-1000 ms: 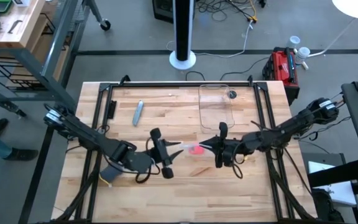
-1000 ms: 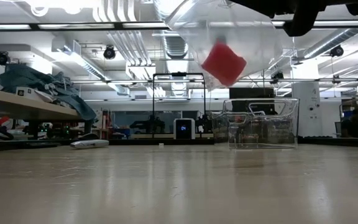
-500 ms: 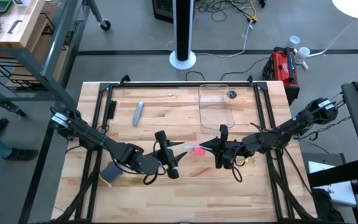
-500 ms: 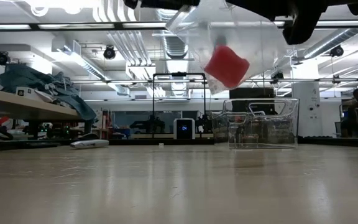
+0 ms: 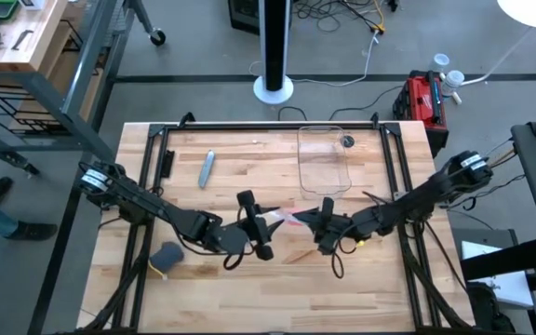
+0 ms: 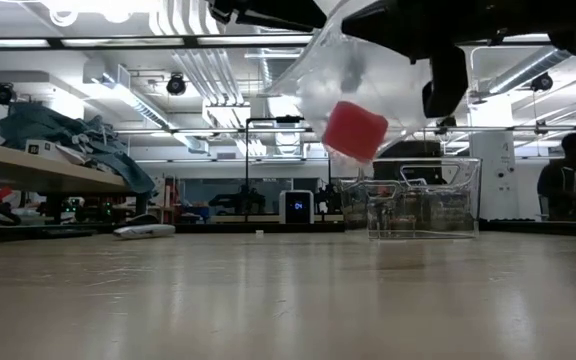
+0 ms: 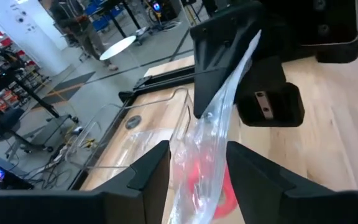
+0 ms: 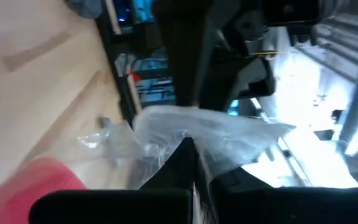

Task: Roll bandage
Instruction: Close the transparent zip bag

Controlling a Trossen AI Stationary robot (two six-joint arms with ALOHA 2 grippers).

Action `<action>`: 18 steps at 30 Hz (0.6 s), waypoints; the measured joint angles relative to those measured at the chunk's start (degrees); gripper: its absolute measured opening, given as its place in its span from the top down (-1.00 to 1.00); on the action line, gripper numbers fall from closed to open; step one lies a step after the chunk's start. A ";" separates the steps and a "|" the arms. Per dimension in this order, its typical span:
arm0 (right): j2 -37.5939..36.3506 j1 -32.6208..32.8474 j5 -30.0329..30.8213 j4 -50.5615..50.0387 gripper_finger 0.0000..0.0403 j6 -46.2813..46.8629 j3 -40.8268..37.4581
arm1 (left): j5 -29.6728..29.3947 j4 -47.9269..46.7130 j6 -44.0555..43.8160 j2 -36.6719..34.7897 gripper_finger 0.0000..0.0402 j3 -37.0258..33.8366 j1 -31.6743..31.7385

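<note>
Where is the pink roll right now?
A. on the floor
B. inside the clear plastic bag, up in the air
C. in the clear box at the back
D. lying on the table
B: the low view shows the pink roll inside the clear plastic bag, hanging well above the table, with the bag held up from above.

The pale butcher-block wooden table (image 5: pixel 249 177) has a smooth, faintly glossy finish. The clear plastic bag (image 6: pixel 368 75) is thin, crinkled and shiny. The bright pink-red soft fabric bandage roll (image 6: pixel 354 131) appears matt. The clear rigid plastic container (image 5: pixel 323 160) is glossy.
</note>
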 joint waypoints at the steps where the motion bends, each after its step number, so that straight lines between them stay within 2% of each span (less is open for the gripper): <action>1: 0.52 0.00 0.12 0.50 1.00 -0.78 0.10 | 0.01 -0.37 0.00 0.00 0.24 0.00 -0.01; 9: 1.51 -0.17 7.42 0.74 1.00 -2.20 2.95 | -0.07 -1.57 0.06 -0.12 0.30 -0.52 0.04; 18: 1.51 -0.13 7.29 0.62 1.00 -2.17 2.99 | -0.44 -2.94 0.07 -0.66 0.28 -0.52 0.04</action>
